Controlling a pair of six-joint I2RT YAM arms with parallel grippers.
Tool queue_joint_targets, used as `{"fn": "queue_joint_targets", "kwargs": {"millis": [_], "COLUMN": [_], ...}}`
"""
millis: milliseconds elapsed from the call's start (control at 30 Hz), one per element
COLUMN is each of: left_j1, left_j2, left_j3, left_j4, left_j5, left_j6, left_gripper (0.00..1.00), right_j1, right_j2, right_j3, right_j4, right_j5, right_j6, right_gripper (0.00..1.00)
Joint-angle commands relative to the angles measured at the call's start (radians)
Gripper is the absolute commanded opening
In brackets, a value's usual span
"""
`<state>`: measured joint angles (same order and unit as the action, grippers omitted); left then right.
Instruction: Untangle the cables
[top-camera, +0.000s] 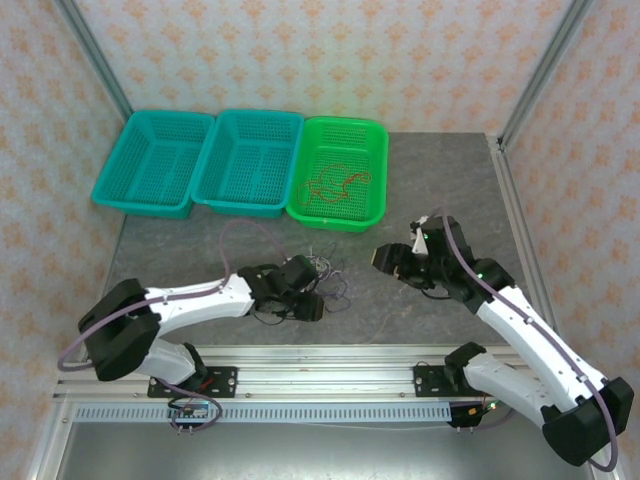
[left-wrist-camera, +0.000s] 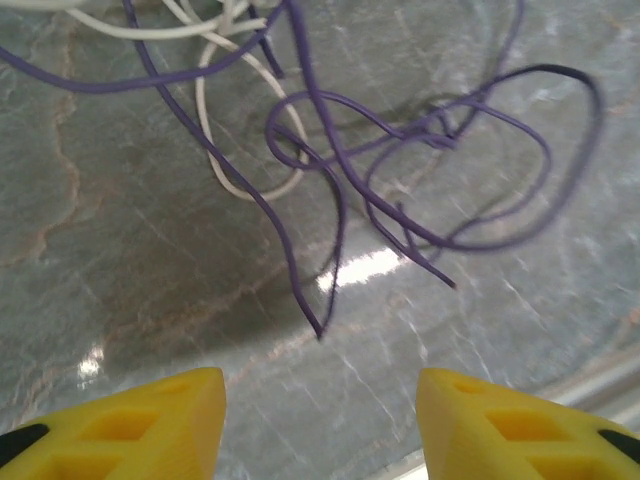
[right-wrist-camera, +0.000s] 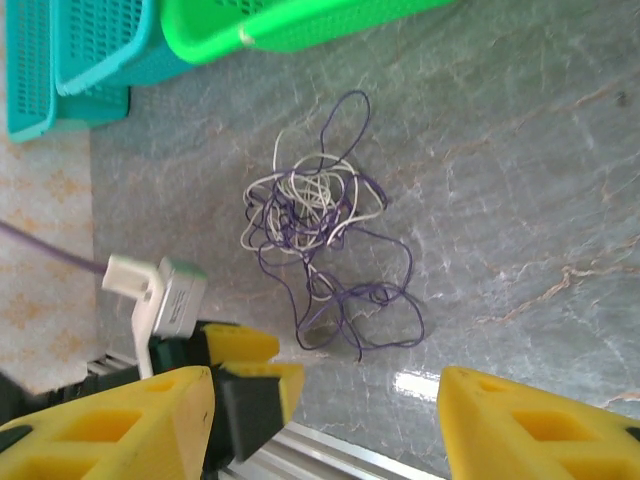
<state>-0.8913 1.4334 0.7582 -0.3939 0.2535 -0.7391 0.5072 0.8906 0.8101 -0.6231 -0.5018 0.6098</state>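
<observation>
1. The top view showed a red cable (top-camera: 335, 183) coiled inside the green basket (top-camera: 336, 217) at the table's (top-camera: 450, 180) 12 o'clock edge, with two teal baskets (top-camera: 240, 205) at its 9 o'clock.
2. The right wrist view laid out the tangle of purple and white cables (right-wrist-camera: 320, 240) loose on the table, below the green basket.
3. The left wrist view gave the strand detail: purple strands crossed over a white loop (left-wrist-camera: 250, 130), and a loose purple end pointed toward 6 o'clock.
4. The left end effector (left-wrist-camera: 320, 420) stood half open and empty, just short of the tangle; from above, it partly hid the tangle.
5. The right end effector (right-wrist-camera: 325, 420) was also partly open, holding nothing, at the tangle's 3 o'clock and apart from it in the top view.
</observation>
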Motion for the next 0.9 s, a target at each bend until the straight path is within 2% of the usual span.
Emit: {"fn": "queue_joint_targets", "kwargs": {"millis": [0, 133, 233, 367, 400, 467, 633, 767, 867], "left_j1": [-0.006, -0.006, -0.006, -0.006, -0.006, -0.006, -0.003, 0.011, 0.03], "left_j2": [0.043, 0.093, 0.115, 0.109, 0.093, 0.046, -0.127, -0.226, -0.275], "left_j3": [0.013, 0.021, 0.022, 0.009, 0.005, 0.003, 0.067, 0.169, 0.248], "left_j4": [0.1, 0.116, 0.102, 0.11, 0.107, 0.084, -0.062, -0.207, -0.289], "left_j5": [-0.048, -0.077, -0.13, -0.137, -0.141, -0.15, -0.178, -0.202, -0.196], "left_j6": [-0.023, -0.02, -0.029, -0.041, -0.044, -0.046, -0.002, 0.058, 0.093], "left_gripper": [0.5, 0.39, 0.26, 0.03, 0.0, 0.0, 0.0, 0.0, 0.0], "right_j1": [0.03, 0.034, 0.037, 0.037, 0.042, 0.068, 0.217, 0.315, 0.349], "right_j2": [0.008, 0.049, 0.086, 0.134, 0.145, 0.156, 0.13, 0.095, 0.108], "right_j3": [-0.015, -0.003, 0.024, 0.044, 0.049, 0.056, -0.01, -0.148, -0.244], "right_j4": [0.044, 0.073, 0.071, 0.082, 0.092, 0.113, 0.282, 0.599, 0.863], "right_j5": [0.025, 0.026, 0.024, 0.025, 0.018, 0.031, 0.192, 0.367, 0.337], "right_j6": [0.043, 0.044, 0.032, 0.016, -0.003, -0.061, -0.331, -0.552, -0.732], "right_gripper": [0.61, 0.61, 0.61, 0.61, 0.61, 0.61, 0.62, 0.6, 0.67]}}
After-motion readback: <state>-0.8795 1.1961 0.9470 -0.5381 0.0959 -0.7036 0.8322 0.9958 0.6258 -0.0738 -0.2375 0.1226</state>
